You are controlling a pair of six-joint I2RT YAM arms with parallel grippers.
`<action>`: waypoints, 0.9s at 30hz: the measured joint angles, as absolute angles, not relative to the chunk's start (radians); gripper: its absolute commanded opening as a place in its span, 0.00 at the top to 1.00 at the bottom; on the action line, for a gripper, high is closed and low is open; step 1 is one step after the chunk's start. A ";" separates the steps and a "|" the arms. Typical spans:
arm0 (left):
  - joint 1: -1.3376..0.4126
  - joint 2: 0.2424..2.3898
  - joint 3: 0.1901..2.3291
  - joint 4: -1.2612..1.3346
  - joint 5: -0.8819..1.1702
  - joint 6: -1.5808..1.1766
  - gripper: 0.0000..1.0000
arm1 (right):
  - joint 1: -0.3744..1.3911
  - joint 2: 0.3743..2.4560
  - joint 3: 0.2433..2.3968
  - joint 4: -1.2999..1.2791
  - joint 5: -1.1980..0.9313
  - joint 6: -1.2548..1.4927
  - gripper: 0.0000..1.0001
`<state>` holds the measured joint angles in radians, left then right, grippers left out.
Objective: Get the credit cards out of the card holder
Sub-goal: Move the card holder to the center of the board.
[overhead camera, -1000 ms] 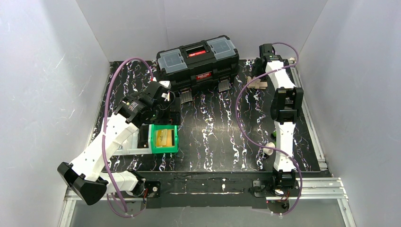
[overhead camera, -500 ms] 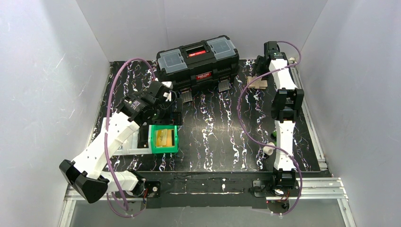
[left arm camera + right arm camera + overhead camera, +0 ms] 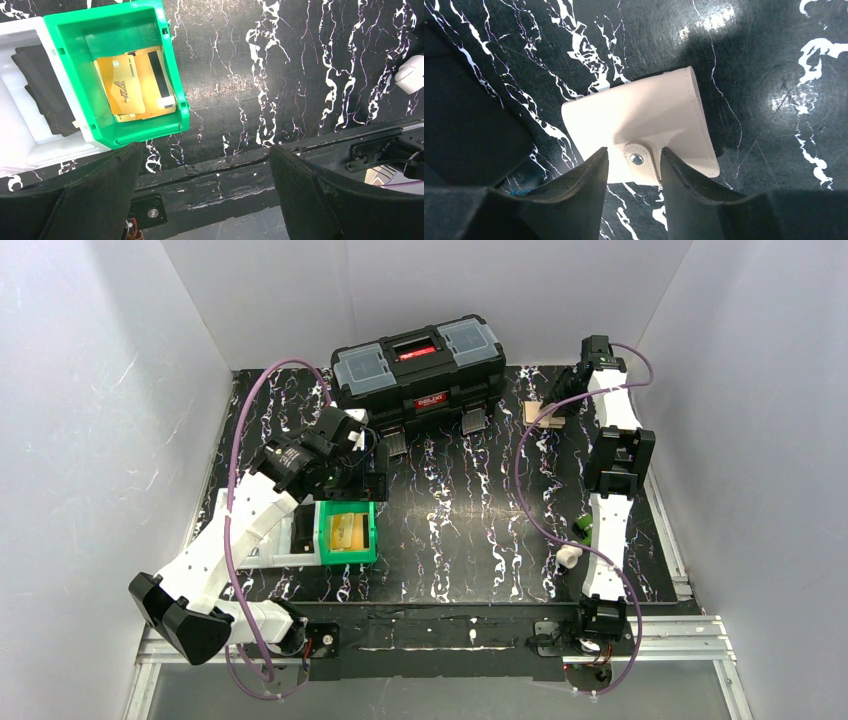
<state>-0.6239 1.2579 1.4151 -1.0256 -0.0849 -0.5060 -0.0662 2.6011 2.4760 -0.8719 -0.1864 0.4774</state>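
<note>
Black bench (image 3: 470, 510) with white marbled veining, boxed in by plain white walls (image 3: 100, 390) on three sides; metal rail along the near edge.

Item 1: card holder (image 3: 644, 120). Pale tan, leather-like, lying flat near the far right corner of the bench. Folded shut, strap across the fold, snap fastened.

Item 2: credit cards. Gold, in sight outside the card holder, lying in the green bin.

Item 3: right claw (image 3: 634, 151). Over the card holder, jaws part-way apart, one finger either side of the snap strap. Nothing seems pinched yet.

Item 4: left claw (image 3: 205, 150). Spread wide, holding nothing, poised above the near left part of the bench.

Item 5: green bin (image 3: 115, 15), near left, with gold cards (image 3: 132, 85) lying in it; white tray (image 3: 15, 120) touching its left side.

Item 6: black toolbox (image 3: 420, 370), lid closed, middle of the far edge.

Item 7: small white cylinder (image 3: 568, 556), near right, beside the right arm.

Progress, judged: at the very start. The snap has to be undone and the flap opened, and only then can each card be put in. No step looks finished.
</note>
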 measured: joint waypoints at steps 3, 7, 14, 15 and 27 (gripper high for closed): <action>-0.624 1.262 1.417 -1.026 -0.084 -0.506 0.02 | -0.064 2.595 2.463 -0.868 -0.183 0.483 0.54; -0.624 1.272 1.422 -1.025 -0.071 -0.507 0.02 | -0.056 2.594 2.463 -0.874 -0.158 0.474 0.57; -0.624 1.275 1.422 -1.025 -0.060 -0.510 0.02 | -0.014 2.576 2.441 -0.894 -0.104 0.436 0.59; -0.624 1.275 1.422 -1.025 -0.059 -0.510 0.02 | -0.002 2.571 2.436 -0.901 -0.092 0.430 0.60; -0.624 1.275 1.422 -1.025 -0.044 -0.521 0.02 | 0.110 2.552 2.423 -0.996 -0.026 0.395 0.76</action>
